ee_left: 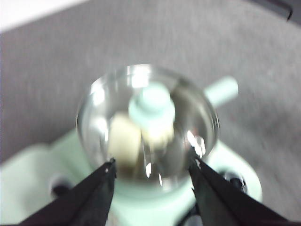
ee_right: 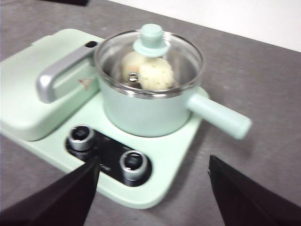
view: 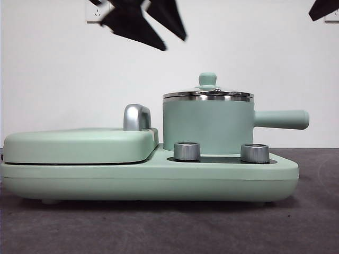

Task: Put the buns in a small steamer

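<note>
Buns [ee_right: 149, 71], one smooth and one green-specked, sit side by side inside the small steamer [view: 207, 126], its glass lid [ee_right: 149, 56] shut over them and the green knob [view: 207, 80] on top. The pot stands on a mint-green cooker base [view: 159, 180] on the grey bench [view: 307, 222], just behind two steel dials [view: 187, 151] and beside the flat griddle cover [view: 79, 144] with its chrome handle [view: 136, 117]. The left gripper [ee_left: 151, 165] hangs above the lid, jaws half open and empty, the knob beyond their tips. The right gripper [ee_right: 153, 172] holds apart from the steamer, jaws wide and empty, the right-hand dial between them.
</note>
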Robot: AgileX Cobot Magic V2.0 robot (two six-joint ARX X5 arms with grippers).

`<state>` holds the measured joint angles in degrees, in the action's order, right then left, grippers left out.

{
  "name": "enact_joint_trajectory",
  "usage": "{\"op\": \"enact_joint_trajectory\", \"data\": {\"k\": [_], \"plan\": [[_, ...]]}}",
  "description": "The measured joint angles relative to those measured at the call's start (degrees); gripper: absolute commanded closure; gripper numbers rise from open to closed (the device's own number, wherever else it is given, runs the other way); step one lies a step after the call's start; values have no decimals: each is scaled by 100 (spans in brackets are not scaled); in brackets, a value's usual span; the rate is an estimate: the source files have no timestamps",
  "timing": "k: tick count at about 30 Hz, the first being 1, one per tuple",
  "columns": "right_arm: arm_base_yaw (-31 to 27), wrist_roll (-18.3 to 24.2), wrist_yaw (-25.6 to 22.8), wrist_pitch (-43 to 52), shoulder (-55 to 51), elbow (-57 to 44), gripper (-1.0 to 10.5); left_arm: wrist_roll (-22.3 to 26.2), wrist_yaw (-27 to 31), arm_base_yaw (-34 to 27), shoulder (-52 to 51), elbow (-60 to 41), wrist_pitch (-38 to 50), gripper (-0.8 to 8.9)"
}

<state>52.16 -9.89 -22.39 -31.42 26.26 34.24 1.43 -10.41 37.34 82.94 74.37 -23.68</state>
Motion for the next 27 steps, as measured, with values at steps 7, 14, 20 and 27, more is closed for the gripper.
{"op": "enact_joint_trajectory", "data": {"k": [7,14,20,27], "plan": [[0,0,422,254,332,101,584,-63,2,-214,-713,-90,-1458,565],[-4,-2,935,256,1353,643,584,-149,2,-404,-1720,-1016,-1593,565],[-7,-83,1316,260,2367,1335,584,-291,0,-527,-2664,-1980,-1620,565],[-9,-111,2079,313,3329,1801,584,-319,2,-546,-3565,-2455,-1676,565]]}}
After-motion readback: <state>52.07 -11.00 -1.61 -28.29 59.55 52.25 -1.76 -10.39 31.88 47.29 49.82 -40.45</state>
